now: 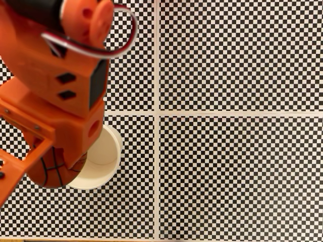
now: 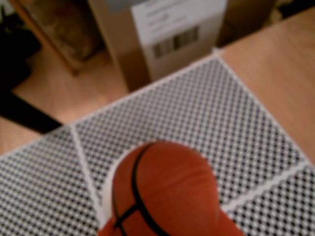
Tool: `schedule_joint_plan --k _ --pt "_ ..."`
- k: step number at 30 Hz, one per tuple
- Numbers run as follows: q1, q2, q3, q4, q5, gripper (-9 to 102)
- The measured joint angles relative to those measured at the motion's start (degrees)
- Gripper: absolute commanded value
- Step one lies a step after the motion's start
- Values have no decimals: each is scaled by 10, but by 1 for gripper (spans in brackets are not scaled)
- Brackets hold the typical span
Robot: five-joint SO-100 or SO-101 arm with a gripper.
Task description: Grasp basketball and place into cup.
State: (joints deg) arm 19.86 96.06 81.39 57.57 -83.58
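The checkered surface (image 1: 237, 60) carried the cup (image 1: 103, 166) near its lower left corner in the fixed view. The end effector (image 1: 48, 169) was clamped on the ball (image 1: 50, 174), held at the cup's left rim. The ball looked light, smooth and likely to roll, best gripped across its middle.

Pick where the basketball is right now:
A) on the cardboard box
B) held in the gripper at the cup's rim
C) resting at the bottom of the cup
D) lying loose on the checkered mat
B: in the fixed view the gripper clasps the basketball over the edge of the cup.
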Motion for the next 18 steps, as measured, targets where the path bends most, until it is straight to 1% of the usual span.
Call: schedule_joint_plan --k 18 --pt "-19 -19 0 0 -1 0"
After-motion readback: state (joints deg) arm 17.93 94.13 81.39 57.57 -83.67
